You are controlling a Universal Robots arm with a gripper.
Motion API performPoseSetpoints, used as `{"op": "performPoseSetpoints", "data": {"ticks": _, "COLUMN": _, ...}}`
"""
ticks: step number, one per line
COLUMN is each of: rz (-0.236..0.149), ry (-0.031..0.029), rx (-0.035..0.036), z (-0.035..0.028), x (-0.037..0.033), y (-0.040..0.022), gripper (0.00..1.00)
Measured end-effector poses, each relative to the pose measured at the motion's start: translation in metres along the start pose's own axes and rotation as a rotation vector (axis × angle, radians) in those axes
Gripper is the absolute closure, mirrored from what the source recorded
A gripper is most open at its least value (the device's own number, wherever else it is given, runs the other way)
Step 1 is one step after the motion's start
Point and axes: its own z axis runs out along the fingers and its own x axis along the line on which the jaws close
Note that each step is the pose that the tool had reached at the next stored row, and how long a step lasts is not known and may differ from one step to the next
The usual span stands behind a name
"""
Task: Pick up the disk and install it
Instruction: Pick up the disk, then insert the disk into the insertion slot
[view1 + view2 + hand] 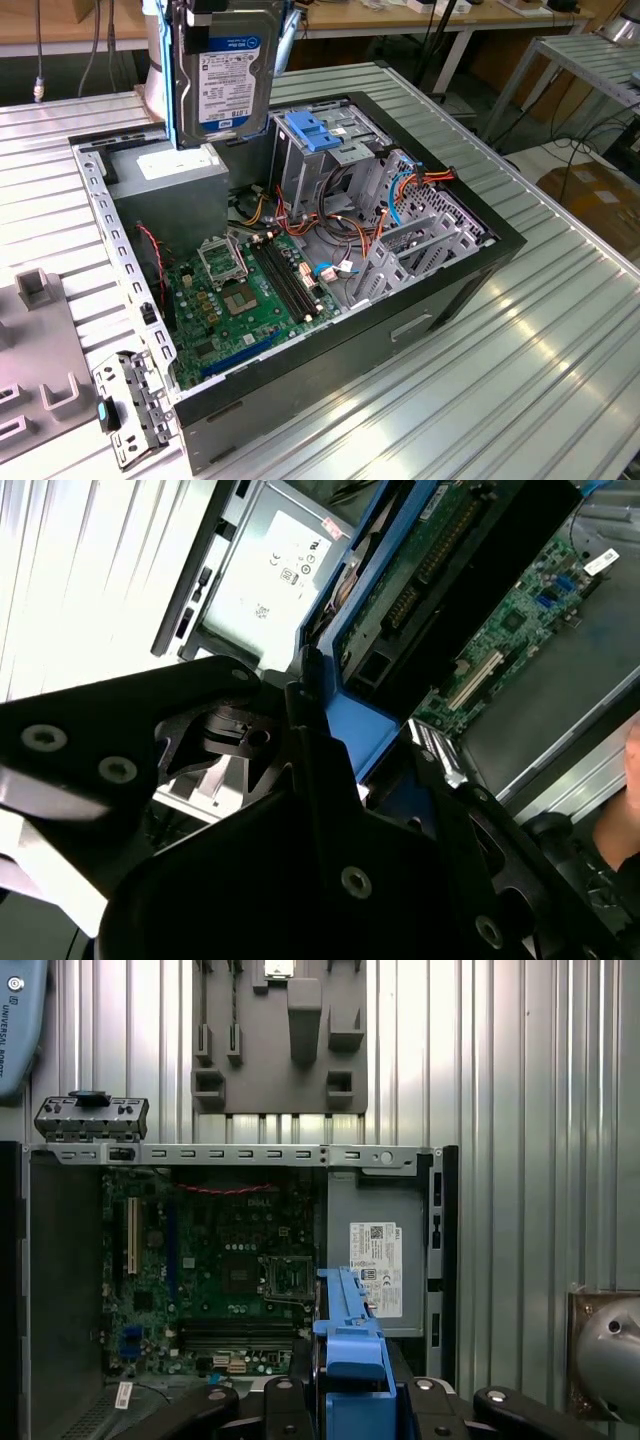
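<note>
- The disk hangs upright in the air, label towards the exterior view, over the open computer case.
- The gripper is clamped on the disk's blue side rails in the first wrist view.
- Directly below sits the grey metal box, beside the green motherboard.
- Beyond that, a blue latch tops the drive cage.
- The case rests on a ribbed metal table.

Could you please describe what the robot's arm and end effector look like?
The end effector is matte black: flat, angular linkage plates dotted with silver screw heads. The arm is a silver-grey tube, and a light blue joint cap with small print shows in the first wrist view.
</note>
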Motion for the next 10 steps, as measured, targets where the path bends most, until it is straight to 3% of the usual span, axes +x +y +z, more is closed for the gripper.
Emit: {"op": "performPoseSetpoints", "data": {"ticks": 10, "rz": 0.000, "ry": 0.0000, "rx": 0.0000, "z": 0.0000, "x": 0.0000, "y": -0.0020, "gripper": 0.63}}
